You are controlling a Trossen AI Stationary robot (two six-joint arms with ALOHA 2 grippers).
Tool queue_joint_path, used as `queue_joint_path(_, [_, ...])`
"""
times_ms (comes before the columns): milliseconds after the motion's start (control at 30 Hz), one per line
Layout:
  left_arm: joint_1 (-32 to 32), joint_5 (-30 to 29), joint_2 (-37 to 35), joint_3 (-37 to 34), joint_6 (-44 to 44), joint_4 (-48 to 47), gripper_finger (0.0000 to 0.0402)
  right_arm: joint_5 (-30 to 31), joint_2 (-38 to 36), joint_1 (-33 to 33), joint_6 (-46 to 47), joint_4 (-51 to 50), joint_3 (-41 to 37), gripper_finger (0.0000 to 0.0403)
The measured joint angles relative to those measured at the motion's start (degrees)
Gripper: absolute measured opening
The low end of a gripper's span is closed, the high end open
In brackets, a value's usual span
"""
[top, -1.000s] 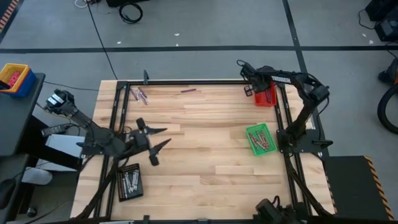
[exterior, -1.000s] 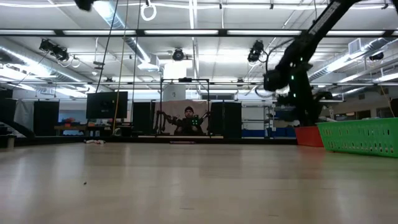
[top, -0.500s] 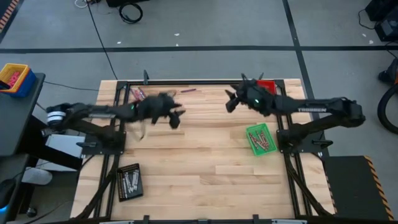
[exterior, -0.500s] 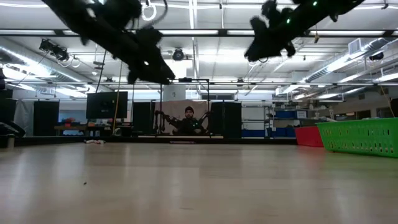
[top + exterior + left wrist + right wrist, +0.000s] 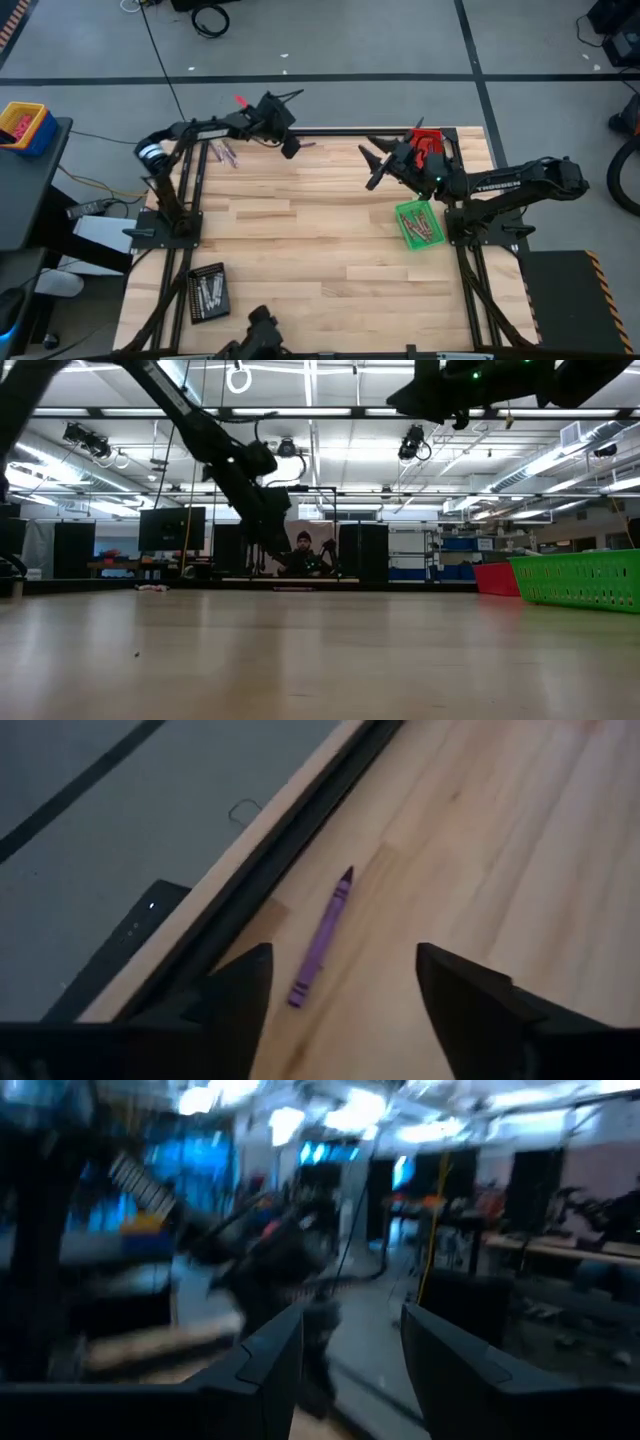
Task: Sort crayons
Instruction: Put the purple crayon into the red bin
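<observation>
A single purple crayon point(image 5: 322, 935) lies flat on the wood close to the table's far edge, also in the high view point(image 5: 308, 145). My left gripper point(image 5: 345, 1010) hovers over it, open, one finger to each side, touching nothing; the high view shows it at the far edge point(image 5: 292, 125). A few more crayons point(image 5: 225, 152) lie at the far left. My right gripper point(image 5: 368, 167) is open and empty, raised above the table left of the red tray point(image 5: 430, 145). The green tray point(image 5: 418, 222) and the black tray point(image 5: 207, 290) hold crayons.
A dark rail point(image 5: 300, 850) runs along the table's far edge just beyond the purple crayon. The red tray point(image 5: 497, 578) and green tray point(image 5: 580, 580) stand at the right side. Bare wood point(image 5: 320, 240) spreads across the table's middle. A person point(image 5: 303, 552) sits far behind the table.
My left gripper has swung from the table's left middle to the far edge, over the purple crayon. My right gripper has left the red tray at the far right and gone up and to the left, high above the wood.
</observation>
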Motion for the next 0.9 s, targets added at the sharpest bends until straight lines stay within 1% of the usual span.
queue_joint_path(67, [0.5, 0.9, 3.0, 1.6, 4.1, -0.1, 0.028, -0.5, -0.2, 0.3, -0.4, -4.5, -0.1, 0.0175])
queue_joint_path(133, [0.5, 2.7, 5.2, 1.8, 7.7, 0.5, 0.0292, -0.6, -0.2, 0.0, -1.7, -4.5, -0.1, 0.0175])
queue_joint_path(333, [-0.4, 3.8, 9.4, 1.6, 12.2, 2.6, 0.0295, -0.6, -0.3, -0.4, -4.1, -2.3, -0.1, 0.0176])
queue_joint_path(400, [-0.4, 3.6, 10.3, 1.2, 14.0, 4.0, 0.0289, -0.7, -0.3, -0.4, -5.1, -2.3, -0.1, 0.0176])
queue_joint_path(467, [-0.4, 1.9, 11.3, 1.2, 15.5, 6.0, 0.0281, -0.7, -0.3, -0.5, -5.5, -2.3, -0.1, 0.0176])
queue_joint_path(567, [-0.1, -0.1, 12.5, 1.4, 15.3, 7.6, 0.0268, -0.8, -0.3, -0.4, -5.6, -2.3, -0.1, 0.0176])
queue_joint_path(767, [0.7, -0.7, 12.5, 1.6, 15.6, 7.5, 0.0243, -0.8, -0.3, -0.4, -5.6, -1.9, -0.1, 0.0176])
queue_joint_path(900, [0.5, -0.4, 12.5, 1.6, 16.0, 4.8, 0.0214, -0.8, -0.3, -0.3, -5.6, -1.5, -0.1, 0.0176])
